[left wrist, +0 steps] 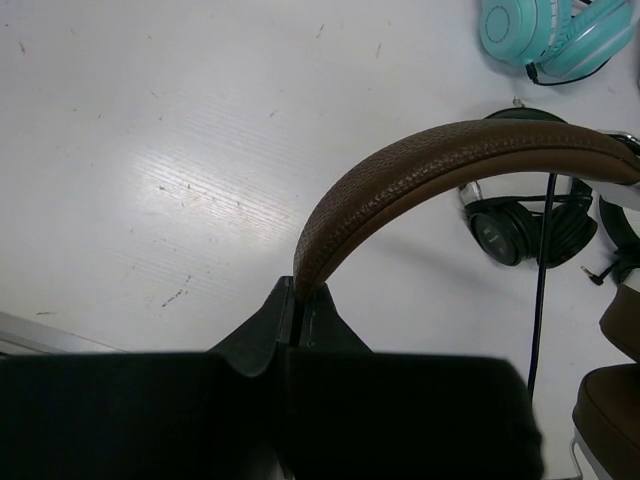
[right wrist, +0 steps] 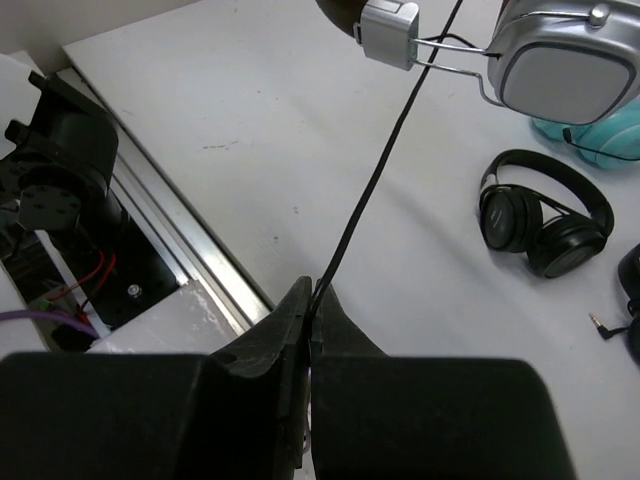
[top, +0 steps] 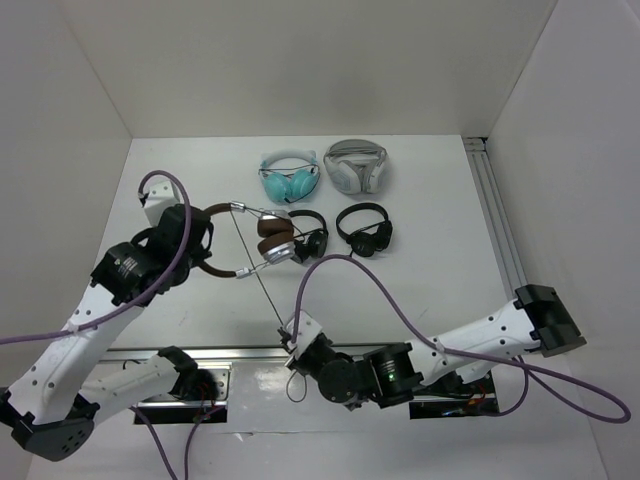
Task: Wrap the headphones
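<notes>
The headphones (top: 272, 238) have a dark brown headband (left wrist: 420, 165) and silver-and-brown ear cups (right wrist: 565, 65). My left gripper (top: 200, 248) is shut on the headband and holds the headphones above the table; in the left wrist view (left wrist: 298, 295) the band rises out of the closed jaws. The thin black cable (top: 258, 282) runs taut from the headphones down to my right gripper (top: 287, 338), which is shut on it near the table's front edge. In the right wrist view (right wrist: 312, 298) the cable (right wrist: 375, 180) leaves the jaws up toward the silver cup.
Two small black headphones (top: 310, 238) (top: 365, 228) lie mid-table. Teal headphones (top: 290, 178) and white-grey headphones (top: 356, 166) lie behind them. A metal rail (top: 497, 220) runs along the right side. A metal strip (right wrist: 190, 255) edges the table front.
</notes>
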{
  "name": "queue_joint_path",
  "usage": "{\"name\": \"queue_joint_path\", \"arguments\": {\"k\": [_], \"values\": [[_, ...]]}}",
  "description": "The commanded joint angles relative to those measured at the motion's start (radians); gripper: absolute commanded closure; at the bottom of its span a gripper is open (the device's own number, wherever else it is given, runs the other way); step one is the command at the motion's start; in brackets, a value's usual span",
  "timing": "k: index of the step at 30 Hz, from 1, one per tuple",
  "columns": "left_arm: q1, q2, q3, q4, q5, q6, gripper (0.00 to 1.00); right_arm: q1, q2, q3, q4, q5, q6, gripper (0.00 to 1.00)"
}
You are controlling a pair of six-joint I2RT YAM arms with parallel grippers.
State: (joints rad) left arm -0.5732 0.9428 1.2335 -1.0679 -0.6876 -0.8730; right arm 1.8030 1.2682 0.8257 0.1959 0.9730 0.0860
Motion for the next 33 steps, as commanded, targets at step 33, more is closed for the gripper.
{"name": "queue_joint_path", "arguments": {"k": [33], "values": [[0.374,0.08,0.127,0.203,0.439,0.084,1.0,-0.135,0.234,0.007,0.223,-0.2,0.004,1.0]]}}
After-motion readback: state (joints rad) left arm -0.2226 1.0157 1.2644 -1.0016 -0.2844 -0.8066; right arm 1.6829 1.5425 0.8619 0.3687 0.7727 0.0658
